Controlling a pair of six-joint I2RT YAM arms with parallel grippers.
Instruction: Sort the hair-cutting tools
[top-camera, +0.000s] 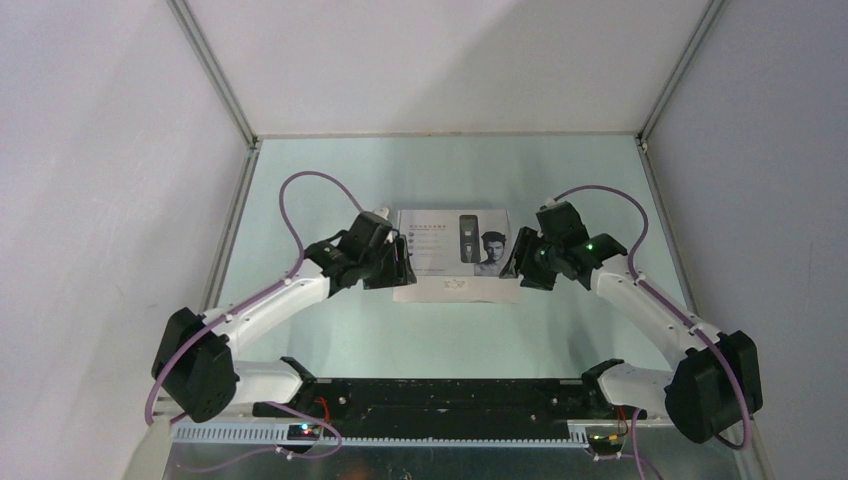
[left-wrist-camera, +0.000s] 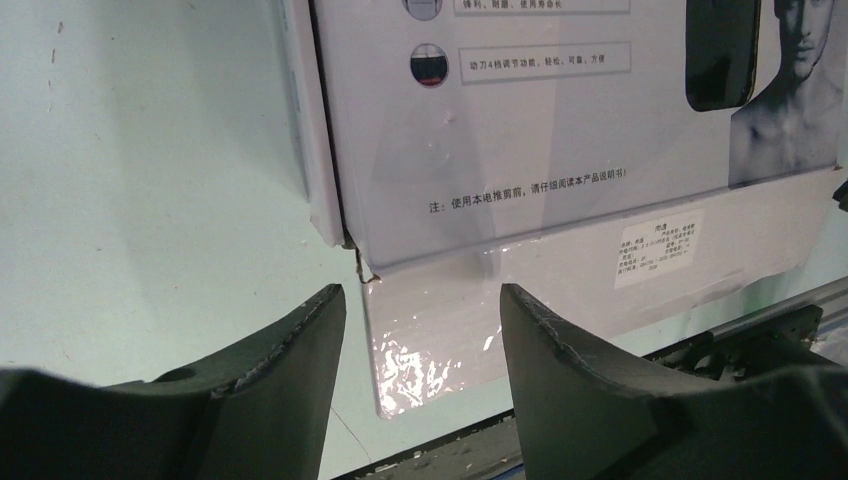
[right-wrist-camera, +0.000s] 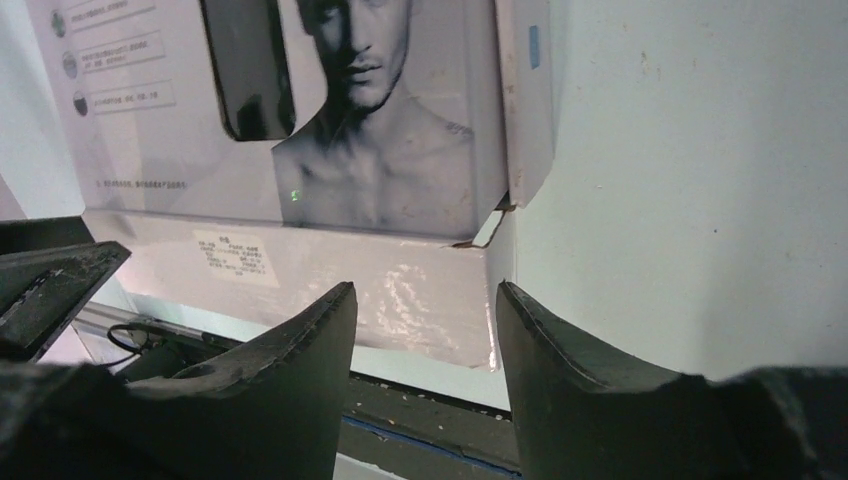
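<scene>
The hair-cutting tools themselves are out of view; only a printed clipper shows on the lid of a flat white box (top-camera: 450, 252) with a man's face, lying closed at mid-table. My left gripper (top-camera: 400, 266) sits at the box's left end, open and empty. In the left wrist view the left gripper (left-wrist-camera: 422, 300) frames the near-left corner of the box (left-wrist-camera: 520, 120) and its glossy front flap (left-wrist-camera: 560, 280). My right gripper (top-camera: 518, 264) is at the box's right end. In the right wrist view the right gripper (right-wrist-camera: 425, 295) is open and empty, below the near-right corner of the box (right-wrist-camera: 380, 150).
The pale green table (top-camera: 440, 330) is enclosed by white walls with metal corner posts (top-camera: 215, 70). A black rail (top-camera: 440, 400) carrying the arm bases runs along the near edge.
</scene>
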